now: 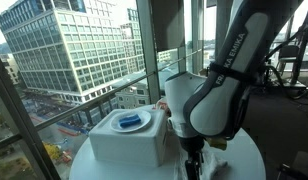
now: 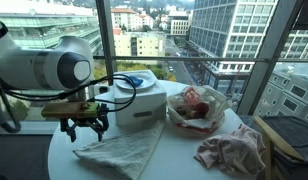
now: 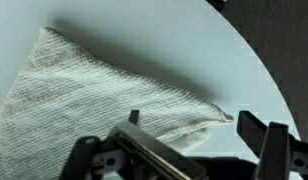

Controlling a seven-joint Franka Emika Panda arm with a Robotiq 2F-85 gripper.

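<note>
Gripper [image 2: 85, 128] hangs wide above the towel [image 3: 89, 90], whose weave only the wrist view shows.

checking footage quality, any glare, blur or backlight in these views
Wrist view: the gripper is close and soft, the towel sharper, its weave visible. In an exterior view the arm looms large, slightly blurred. In both exterior views bright daylight backlights the scene.

a robot arm's gripper [image 2: 84, 130] is hanging, jaws spread, at the left of the frame, just above the corner of a pale woven towel [image 2: 124, 150] lying on a round white table [image 2: 179, 150]. a white box [image 2: 134, 95] is sitting behind it, a clear bag [image 2: 199, 105] at centre, a pinkish cloth [image 2: 234, 150] at lower right.
</note>
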